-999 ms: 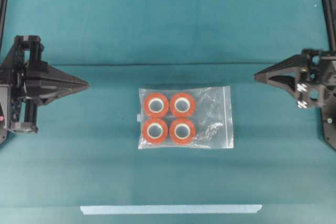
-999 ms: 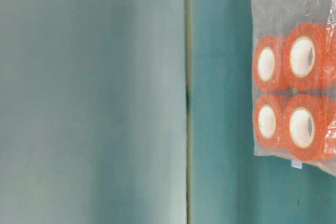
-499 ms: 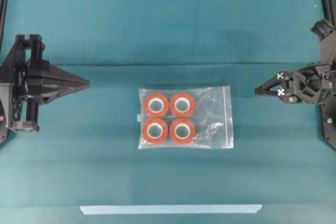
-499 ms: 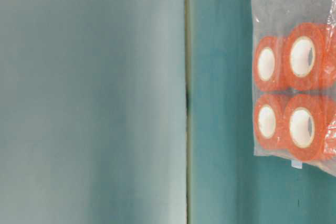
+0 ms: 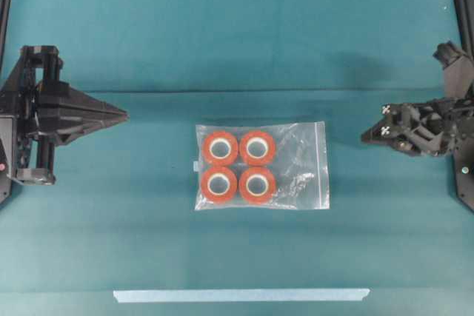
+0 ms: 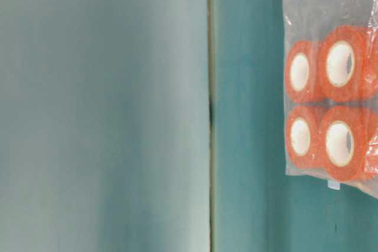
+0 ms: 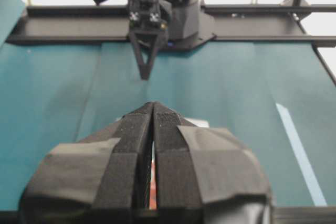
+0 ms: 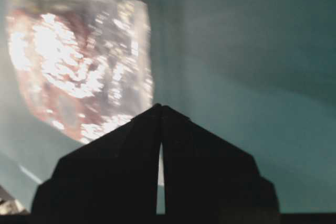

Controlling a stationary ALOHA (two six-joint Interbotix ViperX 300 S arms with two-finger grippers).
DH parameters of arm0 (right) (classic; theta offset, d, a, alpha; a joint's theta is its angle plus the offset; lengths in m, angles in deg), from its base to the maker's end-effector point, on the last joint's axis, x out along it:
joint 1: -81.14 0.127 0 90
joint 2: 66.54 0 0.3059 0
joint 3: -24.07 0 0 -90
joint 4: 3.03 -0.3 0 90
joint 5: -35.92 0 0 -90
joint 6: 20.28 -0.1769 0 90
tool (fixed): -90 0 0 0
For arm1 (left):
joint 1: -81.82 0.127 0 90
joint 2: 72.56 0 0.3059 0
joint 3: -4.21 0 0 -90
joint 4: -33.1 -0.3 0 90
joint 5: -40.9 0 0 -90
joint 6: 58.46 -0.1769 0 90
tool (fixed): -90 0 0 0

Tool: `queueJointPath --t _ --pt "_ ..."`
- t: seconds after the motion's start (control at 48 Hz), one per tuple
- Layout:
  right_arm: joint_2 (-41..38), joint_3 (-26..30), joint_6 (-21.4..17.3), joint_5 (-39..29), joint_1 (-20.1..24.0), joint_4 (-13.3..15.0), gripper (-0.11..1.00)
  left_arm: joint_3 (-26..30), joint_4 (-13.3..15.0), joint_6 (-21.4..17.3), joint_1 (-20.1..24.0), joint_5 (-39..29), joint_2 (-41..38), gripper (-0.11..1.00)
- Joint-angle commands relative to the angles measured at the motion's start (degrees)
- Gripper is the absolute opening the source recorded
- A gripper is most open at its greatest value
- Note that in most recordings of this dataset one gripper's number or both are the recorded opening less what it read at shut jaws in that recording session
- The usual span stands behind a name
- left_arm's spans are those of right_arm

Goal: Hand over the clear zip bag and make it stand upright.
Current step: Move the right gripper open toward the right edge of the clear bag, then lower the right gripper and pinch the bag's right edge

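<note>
The clear zip bag (image 5: 261, 166) lies flat in the middle of the teal table, with several orange-red tape rolls (image 5: 238, 168) in its left half and the zip strip along its right edge. The table-level view shows the clear zip bag (image 6: 331, 87) at its right side. My left gripper (image 5: 122, 117) hovers well left of the bag, shut and empty, its fingertips (image 7: 153, 106) pressed together. To the bag's right, my right gripper (image 5: 364, 138) points at it without touching, tips closed (image 8: 160, 107) with nothing between them. The right wrist view shows the glaring, blurred bag (image 8: 79, 61) ahead on the left.
A pale blue tape strip (image 5: 241, 295) runs along the table's front edge. A fold line in the teal cover (image 5: 237, 92) crosses behind the bag. Black frame rails (image 7: 252, 11) border the table's ends.
The right gripper has rolled about its wrist and dipped toward the table, its tip staying near the same spot. The left gripper and the bag have not moved.
</note>
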Motion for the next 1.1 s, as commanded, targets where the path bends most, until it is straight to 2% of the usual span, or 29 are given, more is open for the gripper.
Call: queueJointPath --t 0.0,0.062,0.271,0.354,0.645,0.937,1.082 --pt "-2.72 0.88 -2.64 1.41 2.37 -0.26 0.07 1.32 -0.09 0.09 0.0 -0.26 -0.09 -0.01" --pt "-5.19 1.41 -4.22 2.81 3.87 -0.26 0.19 1.23 -0.09 0.09 0.0 -0.79 -0.09 -0.01" --pt "-10.9 3.78 -4.83 8.17 7.03 -0.26 0.78 1.23 -0.18 0.18 0.0 -1.05 -0.18 -0.01" --pt "-11.95 3.87 -5.36 11.51 8.0 -0.53 0.92 1.14 -0.18 0.18 0.0 -1.14 -0.18 -0.01" --pt "-15.91 3.69 -7.12 22.68 12.13 -0.53 0.92 0.79 -0.18 0.18 0.09 -1.05 -0.26 -0.01" --pt "-22.94 5.8 -9.93 25.66 16.08 -0.35 0.91 0.79 -0.09 0.26 0.09 -1.14 -0.26 -0.01" --pt "-25.66 7.47 -10.02 27.16 16.44 -0.35 0.91 0.7 -0.09 1.93 0.09 -1.14 -0.26 -0.01"
